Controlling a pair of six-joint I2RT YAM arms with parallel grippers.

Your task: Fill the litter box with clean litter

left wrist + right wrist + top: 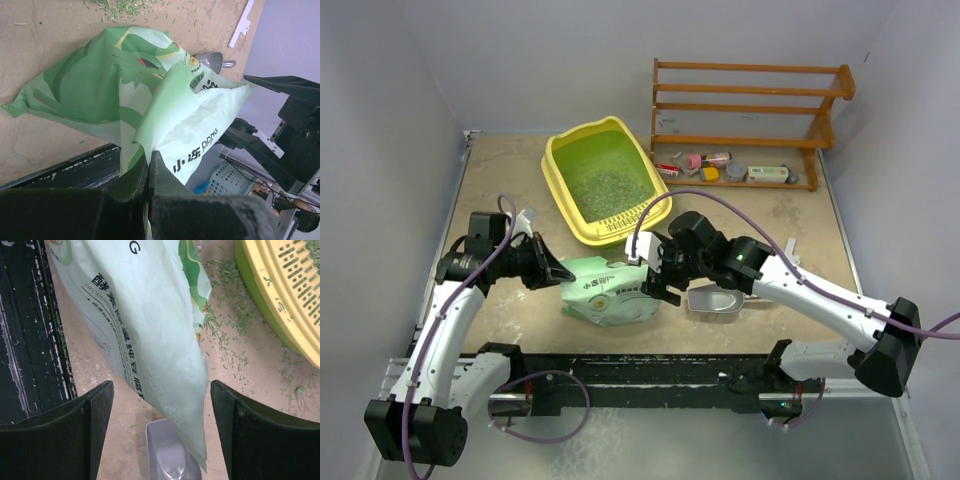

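Observation:
The yellow litter box [560, 190] stands at the table's middle back, with grey-green litter [605, 185] on its green floor. Its slotted rim shows in the right wrist view [295, 285]. The pale-green litter bag [610, 292] lies near the front between both arms. My left gripper [148, 167] is shut on the bag's left edge [190, 120]. My right gripper [161, 405] is open, its fingers on either side of the bag's corner [160, 340] without touching it. Spilled granules [230, 325] lie on the table by the box.
A grey metal scoop [715, 298] lies on the table under my right gripper, also in the right wrist view [170, 455]. A brown wooden rack [745, 120] with small items stands at the back right. The table's black front edge [25, 340] is close.

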